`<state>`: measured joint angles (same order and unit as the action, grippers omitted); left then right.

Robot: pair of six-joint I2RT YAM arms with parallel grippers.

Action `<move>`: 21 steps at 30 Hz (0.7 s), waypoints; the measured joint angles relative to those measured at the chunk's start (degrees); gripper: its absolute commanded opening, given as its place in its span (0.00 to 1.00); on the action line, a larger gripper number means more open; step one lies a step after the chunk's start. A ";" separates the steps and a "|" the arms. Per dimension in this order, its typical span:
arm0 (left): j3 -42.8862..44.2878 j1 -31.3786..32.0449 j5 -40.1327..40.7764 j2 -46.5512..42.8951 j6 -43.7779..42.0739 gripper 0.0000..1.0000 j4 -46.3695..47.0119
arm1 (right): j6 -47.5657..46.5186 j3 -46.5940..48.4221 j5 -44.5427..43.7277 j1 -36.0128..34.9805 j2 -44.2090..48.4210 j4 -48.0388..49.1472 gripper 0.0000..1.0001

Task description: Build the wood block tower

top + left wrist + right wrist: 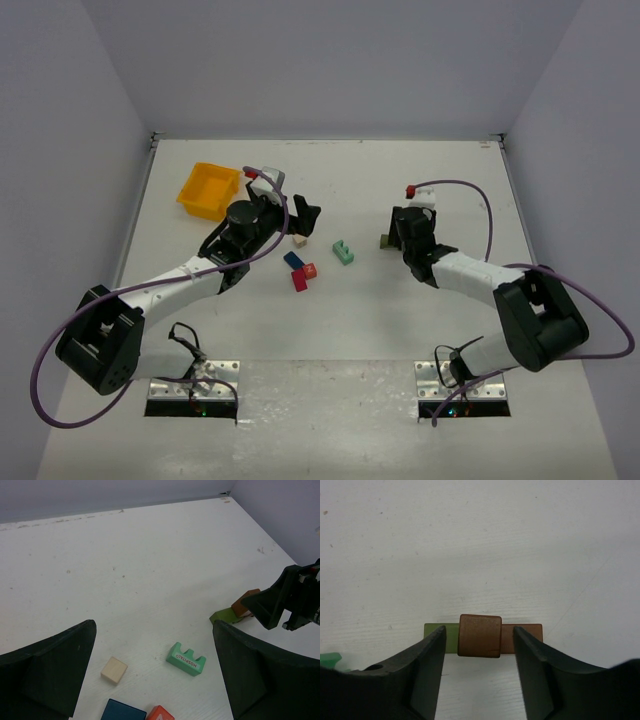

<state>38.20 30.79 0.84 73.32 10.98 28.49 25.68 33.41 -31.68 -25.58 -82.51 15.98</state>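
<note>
The brown cube (479, 635) rests on an olive block (436, 630) and a flat brown block (527, 632) lying side by side. My right gripper (479, 631) straddles the cube, open, with a gap on each side. From above, this stack (384, 240) shows at the right gripper's tip (392, 236). The left gripper (155, 627) hovers wide open and empty over loose blocks: teal (186, 658), tan (114, 670), blue (122, 712) and orange (160, 714). In the top view the teal block (343, 252), tan (299, 241), blue (293, 259), orange (309, 270) and red (300, 281) lie mid-table.
A yellow-orange tray (209, 190) stands at the back left, behind the left arm. Grey walls close the table at the back and both sides. Purple cables loop off both arms.
</note>
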 measured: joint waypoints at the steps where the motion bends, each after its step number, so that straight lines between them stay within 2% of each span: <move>1: 0.00 0.00 0.00 0.00 0.00 1.00 0.00 | 0.09 0.00 0.03 0.00 0.18 -0.10 0.70; 3: 0.00 0.00 0.00 0.00 0.00 1.00 0.00 | 0.03 -0.02 0.01 0.02 0.61 -0.22 0.80; 4: 0.00 0.00 0.00 0.00 0.00 1.00 0.00 | 0.11 -0.01 0.05 0.02 0.79 -0.25 0.81; 6: 0.00 0.00 0.00 0.00 0.00 1.00 -0.02 | -0.15 0.00 0.14 0.00 1.28 -0.80 0.96; 7: 0.00 0.00 0.00 0.00 0.02 1.00 -0.02 | -0.15 0.00 0.28 0.02 1.60 -1.13 0.99; 13: 0.02 0.00 -0.04 0.00 0.10 1.00 -0.07 | -1.26 0.07 3.29 0.07 6.38 -4.23 0.99; 21: 0.16 0.00 0.12 0.00 1.73 1.00 -2.20 | -4.69 1.26 11.62 -1.16 14.58 -10.55 0.99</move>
<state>38.36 30.79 0.96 73.32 12.72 26.29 20.99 34.67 -20.06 -26.75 -67.93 5.43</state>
